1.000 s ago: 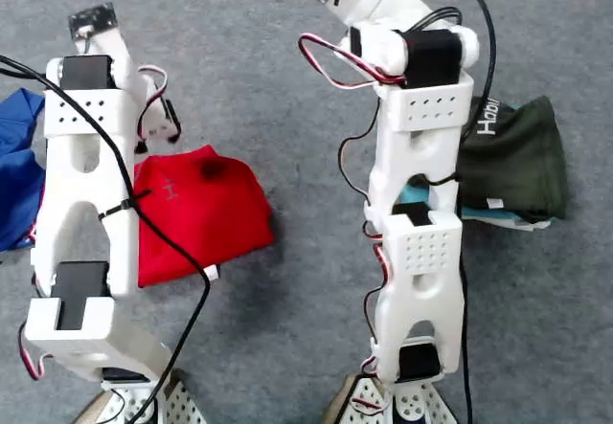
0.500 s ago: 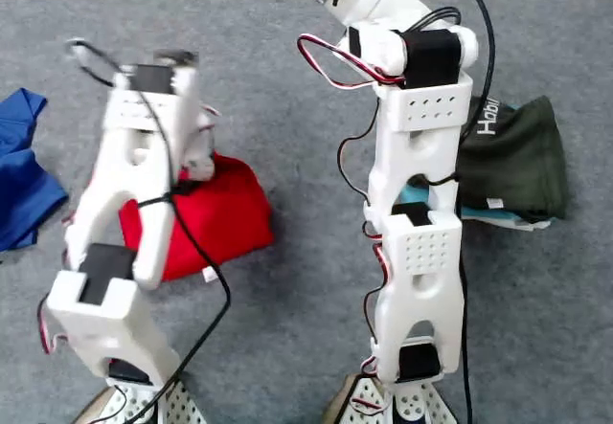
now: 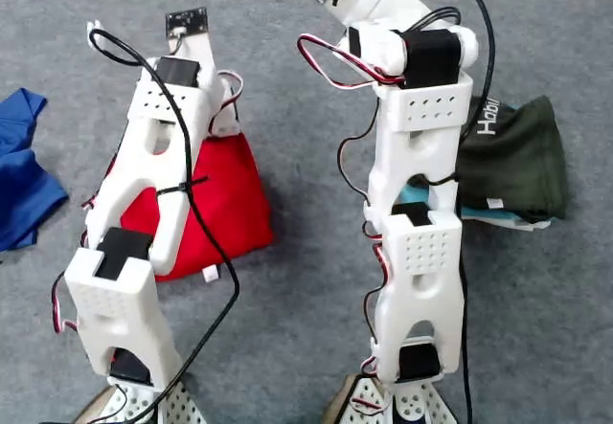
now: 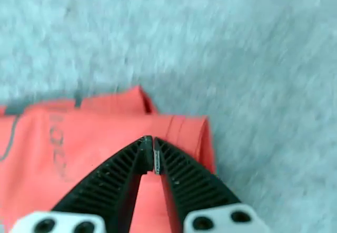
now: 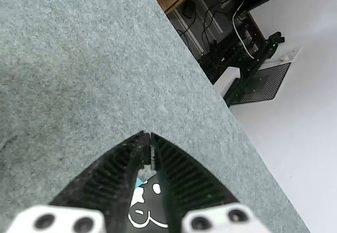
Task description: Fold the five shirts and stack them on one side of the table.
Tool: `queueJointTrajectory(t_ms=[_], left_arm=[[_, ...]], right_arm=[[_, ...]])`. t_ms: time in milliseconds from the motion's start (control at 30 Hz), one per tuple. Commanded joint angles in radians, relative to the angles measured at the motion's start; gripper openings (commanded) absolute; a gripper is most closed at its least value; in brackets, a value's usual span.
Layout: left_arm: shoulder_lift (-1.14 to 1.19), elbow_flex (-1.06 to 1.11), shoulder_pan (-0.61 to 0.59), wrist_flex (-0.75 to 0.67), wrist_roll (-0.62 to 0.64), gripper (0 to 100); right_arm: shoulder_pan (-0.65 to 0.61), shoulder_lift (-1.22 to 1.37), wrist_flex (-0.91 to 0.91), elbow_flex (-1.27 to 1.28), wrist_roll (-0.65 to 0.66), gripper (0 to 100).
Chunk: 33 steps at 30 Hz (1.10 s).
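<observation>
Grey table (image 3: 287,328) is carrying a folded red shirt (image 3: 230,204) beneath the left gripper (image 4: 152,151), whose jaws are meeting, pinching nothing evident, probably tidying the fold. Right gripper (image 5: 148,149) is idling aloft, closed, empty. Green shirt (image 3: 517,156) is topping the stack (image 3: 508,215); blue shirt (image 3: 24,175) is waiting.

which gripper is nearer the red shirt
Left. The left gripper is directly over the red shirt, near its folded edge; the right gripper is above bare grey table, well apart from it.
</observation>
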Motion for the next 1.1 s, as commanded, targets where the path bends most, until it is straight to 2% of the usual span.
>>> queueJointTrajectory(t_ms=[0, 133, 233, 467, 567, 633, 867, 1067], left_arm=[[0.031, -0.015, 0.009, -0.107, 0.041, 2], [0.136, -0.009, 0.003, -0.152, 0.080, 2], [0.151, -0.075, -0.043, -0.109, 0.098, 2], [0.099, -0.463, -0.130, 0.153, 0.091, 2], [0.104, -0.606, -0.126, 0.341, -0.002, 2], [0.105, -0.618, -0.121, 0.433, -0.055, 2], [0.120, -0.371, -0.334, 0.411, -0.153, 2], [0.182, -0.138, -0.442, 0.189, -0.193, 2]], right_arm=[[-0.013, -0.068, 0.017, -0.024, 0.006, 0.5], [-0.013, -0.068, 0.017, -0.024, 0.006, 0.5], [-0.010, -0.068, 0.017, -0.024, 0.006, 0.5], [-0.010, -0.068, 0.017, -0.024, 0.006, 0.5], [-0.010, -0.068, 0.017, -0.024, 0.006, 0.5], [-0.010, -0.068, 0.017, -0.024, 0.006, 0.5], [-0.010, -0.070, 0.017, -0.024, 0.006, 0.5], [-0.016, -0.068, 0.017, -0.024, 0.006, 0.5]])
